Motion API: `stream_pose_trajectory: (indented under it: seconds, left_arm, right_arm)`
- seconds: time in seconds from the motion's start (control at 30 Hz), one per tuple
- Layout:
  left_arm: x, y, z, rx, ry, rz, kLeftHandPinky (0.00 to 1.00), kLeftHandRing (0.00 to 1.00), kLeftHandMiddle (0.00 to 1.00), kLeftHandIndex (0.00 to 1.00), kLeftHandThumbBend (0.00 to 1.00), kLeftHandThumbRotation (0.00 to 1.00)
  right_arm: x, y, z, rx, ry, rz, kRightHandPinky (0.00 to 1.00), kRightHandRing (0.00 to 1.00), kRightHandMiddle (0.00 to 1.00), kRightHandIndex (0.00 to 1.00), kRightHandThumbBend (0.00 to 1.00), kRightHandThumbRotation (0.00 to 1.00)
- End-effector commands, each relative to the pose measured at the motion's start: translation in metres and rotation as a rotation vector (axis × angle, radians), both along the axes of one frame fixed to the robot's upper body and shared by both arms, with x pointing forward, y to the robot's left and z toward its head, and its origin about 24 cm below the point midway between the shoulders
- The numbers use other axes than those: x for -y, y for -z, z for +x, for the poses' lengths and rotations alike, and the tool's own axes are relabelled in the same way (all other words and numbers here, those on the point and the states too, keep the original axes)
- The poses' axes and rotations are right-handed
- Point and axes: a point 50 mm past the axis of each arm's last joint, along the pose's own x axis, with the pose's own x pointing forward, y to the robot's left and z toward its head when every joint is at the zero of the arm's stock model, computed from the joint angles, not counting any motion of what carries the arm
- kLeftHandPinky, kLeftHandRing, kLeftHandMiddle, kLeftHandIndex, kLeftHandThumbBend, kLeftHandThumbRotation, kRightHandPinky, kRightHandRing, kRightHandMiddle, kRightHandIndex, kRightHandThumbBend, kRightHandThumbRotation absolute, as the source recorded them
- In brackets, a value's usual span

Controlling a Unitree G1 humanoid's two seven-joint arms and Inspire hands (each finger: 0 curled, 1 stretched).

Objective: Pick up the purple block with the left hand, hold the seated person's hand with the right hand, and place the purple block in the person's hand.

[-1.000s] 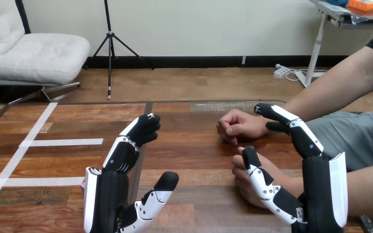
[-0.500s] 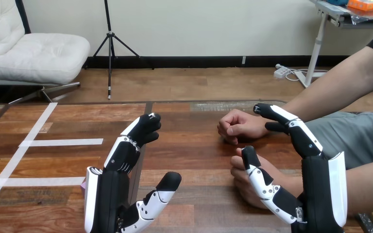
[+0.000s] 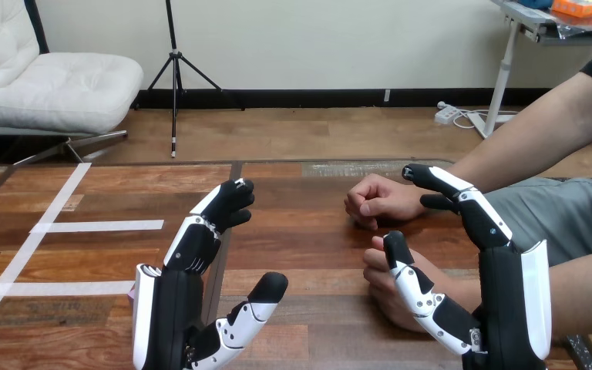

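My left hand (image 3: 171, 308) stands upright over the table's near middle, open, with slightly bent fingers and the thumb spread out to the right. At its left edge a thin purple sliver (image 3: 132, 293) peeks out, the rest hidden behind the hand. My right hand (image 3: 501, 293) is raised at the right, open, fingers bent to the left. The person's nearer hand (image 3: 379, 281) lies on the table behind its thumb, touching the thumb. Nothing is curled round it. The person's farther hand (image 3: 378, 202) rests as a loose fist just left of my right fingertips.
White tape lines (image 3: 100, 226) cross the wooden table (image 3: 301, 231) on the left. The person's forearms come in from the right side. Bare wood lies between my two hands.
The person's nearer hand has edged slightly to the left. Both of my hands have kept their places.
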Motion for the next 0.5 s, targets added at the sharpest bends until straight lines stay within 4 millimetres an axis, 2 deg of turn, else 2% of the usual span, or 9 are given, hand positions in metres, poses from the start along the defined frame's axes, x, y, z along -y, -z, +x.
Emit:
stream_pose_trajectory:
  seconds: [0.0, 0.2, 0.27, 0.47]
  left_arm:
    - [0.003, -0.018, 0.012, 0.103, -0.02, -0.014, 0.76, 0.8, 0.82, 0.81, 0.65, 0.53]
    - [-0.003, -0.02, 0.013, 0.105, -0.053, 0.014, 0.77, 0.82, 0.83, 0.82, 0.67, 0.49]
    - [-0.007, -0.022, 0.013, 0.106, -0.084, 0.049, 0.79, 0.83, 0.84, 0.83, 0.67, 0.44]
    - [-0.016, -0.026, 0.014, 0.113, -0.167, 0.154, 0.8, 0.85, 0.85, 0.84, 0.68, 0.39]
  right_arm:
    - [0.0, -0.014, 0.01, 0.077, 0.009, 0.005, 0.69, 0.76, 0.77, 0.73, 0.37, 0.25]
    - [0.0, -0.014, 0.01, 0.08, 0.012, 0.004, 0.7, 0.76, 0.77, 0.73, 0.37, 0.26]
    - [0.0, -0.014, 0.01, 0.08, 0.015, 0.002, 0.7, 0.76, 0.77, 0.73, 0.37, 0.26]
    - [0.001, -0.013, 0.01, 0.079, 0.013, 0.004, 0.7, 0.76, 0.77, 0.73, 0.37, 0.26]
